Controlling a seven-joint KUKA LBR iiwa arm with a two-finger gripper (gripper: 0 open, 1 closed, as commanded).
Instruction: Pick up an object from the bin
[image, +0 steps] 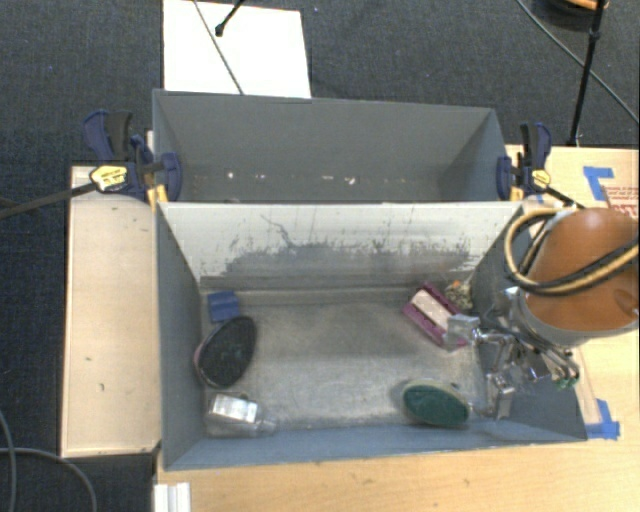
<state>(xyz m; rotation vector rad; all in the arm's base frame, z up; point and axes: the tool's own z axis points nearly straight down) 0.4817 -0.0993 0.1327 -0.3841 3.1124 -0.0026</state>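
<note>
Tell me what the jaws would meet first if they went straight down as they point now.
Likely the bare bin floor by the right wall, just right of the dark green oval pad. Depth is unclear; the jaws might clip its edge.

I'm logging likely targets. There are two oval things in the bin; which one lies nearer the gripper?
The dark green oval at the lower right, just left of the gripper. The black oval lies across the floor at the far left side.
</note>
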